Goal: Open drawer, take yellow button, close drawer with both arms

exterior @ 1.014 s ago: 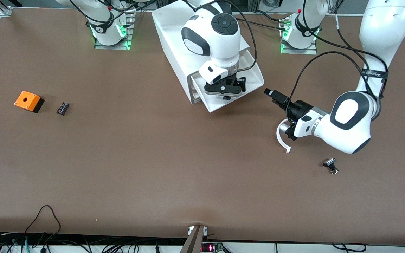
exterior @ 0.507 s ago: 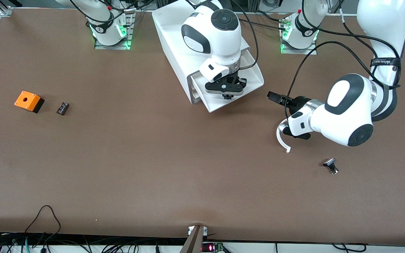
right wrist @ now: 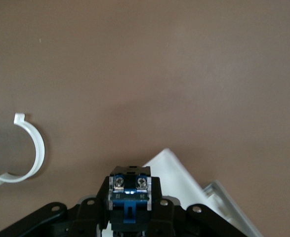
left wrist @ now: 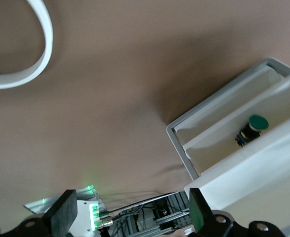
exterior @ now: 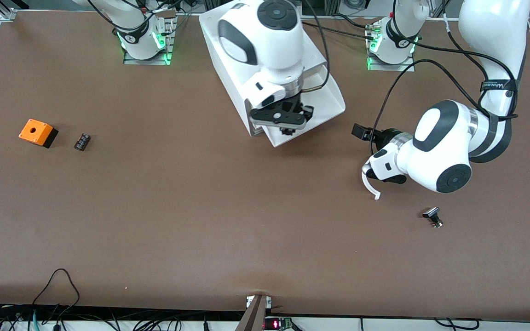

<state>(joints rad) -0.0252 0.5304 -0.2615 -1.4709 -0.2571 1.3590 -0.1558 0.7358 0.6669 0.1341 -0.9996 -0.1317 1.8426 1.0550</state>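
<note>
Brown desk [exterior: 177, 207], cabinet [exterior: 228, 59] sitting at the robot-base edge between the two arms, its top drawer [exterior: 325, 105] pulled out toward the front camera; I read that as step one done. My right tool [exterior: 283, 120] is over the open drawer's front corner, pinching a blue-black body with two silver screws [right wrist: 129, 190]; I take that for the button, cap hidden below, so the grab looks made and it is being carried clear of the tray. Odd bit: left wrist view shows another push-button with a green cap [left wrist: 253, 129] lying in the drawer's compartment, so I can't say for sure which one the task means; flagging it.

Left tool [exterior: 361, 132] hangs high over the desk just beside the drawer toward the left arm's end, fingers spread [left wrist: 63, 217], nothing between them; my guess is it's staged there to push the drawer shut once the right arm is out of the way.

Loose stuff: white curved clip [exterior: 369, 181] under the left wrist, small black-and-silver part [exterior: 432, 216] nearer the front camera, orange box [exterior: 37, 132] and small dark part [exterior: 82, 141] at the right arm's end.

Versus a second ago: right arm has lifted and swung toward its own end, tool shifted off the drawer's middle to its corner; left arm has rolled its wrist and drawn its tool slightly nearer the front; drawer, clip, parts unmoved.
</note>
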